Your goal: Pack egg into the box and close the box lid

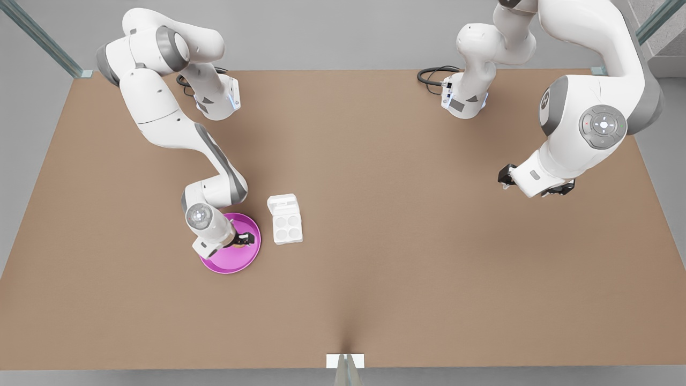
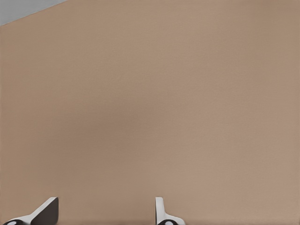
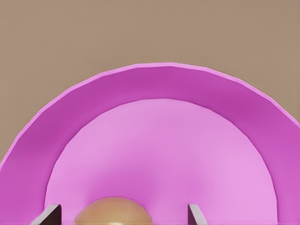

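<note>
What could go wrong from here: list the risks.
The right gripper straddles the egg on the pink plate with fingers open; an off-centre squeeze could roll the round egg away. The box sits close beside the plate, so the lift could clip it. The left gripper waits far off.

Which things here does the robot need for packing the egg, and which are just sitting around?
Needed:
egg, between the open right gripper's fingers
box, cups empty
box lid, open

Just around:
pink plate under the egg
table
left gripper, open, waiting above bare table
</note>
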`<state>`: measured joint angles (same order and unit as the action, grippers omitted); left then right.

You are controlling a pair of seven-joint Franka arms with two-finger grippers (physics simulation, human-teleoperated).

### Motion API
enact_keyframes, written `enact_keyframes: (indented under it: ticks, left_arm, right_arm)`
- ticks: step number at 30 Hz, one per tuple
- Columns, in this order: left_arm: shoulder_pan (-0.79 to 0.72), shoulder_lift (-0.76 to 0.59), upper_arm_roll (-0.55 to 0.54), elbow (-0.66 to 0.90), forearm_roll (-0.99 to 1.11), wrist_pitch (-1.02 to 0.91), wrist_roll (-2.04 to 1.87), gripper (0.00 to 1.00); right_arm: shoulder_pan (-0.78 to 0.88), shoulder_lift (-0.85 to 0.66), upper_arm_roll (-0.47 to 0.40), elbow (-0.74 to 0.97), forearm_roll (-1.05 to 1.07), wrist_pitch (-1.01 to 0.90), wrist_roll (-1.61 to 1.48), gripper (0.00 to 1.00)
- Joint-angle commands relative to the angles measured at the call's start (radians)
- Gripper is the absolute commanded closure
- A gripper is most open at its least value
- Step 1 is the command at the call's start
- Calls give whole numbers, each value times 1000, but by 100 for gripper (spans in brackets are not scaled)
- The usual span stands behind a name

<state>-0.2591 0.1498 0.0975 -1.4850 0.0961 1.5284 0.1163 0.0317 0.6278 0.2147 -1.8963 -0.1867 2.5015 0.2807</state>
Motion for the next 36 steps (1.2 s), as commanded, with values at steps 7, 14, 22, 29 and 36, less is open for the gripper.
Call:
enact_keyframes:
  ticks: [7,14,22,29,36]
  left_arm:
    - [-2,0,-1,0,1,-1,-1,0]
    - [-2,2,-1,0,1,-1,-1,0]
    - [-2,4,-1,0,1,-1,-1,0]
    - [-3,4,-1,0,1,-1,-1,0]
    - [-3,5,-1,0,1,-1,-1,0]
  right_arm:
    - [-6,-3,0,-23,1,20,6,0]
    - [-6,-3,2,-17,3,20,12,26]
    - [-6,-3,2,-14,3,19,12,39]
    - [1,-23,9,8,4,-9,2,39]
    - [1,-33,52,135,7,-49,3,39]
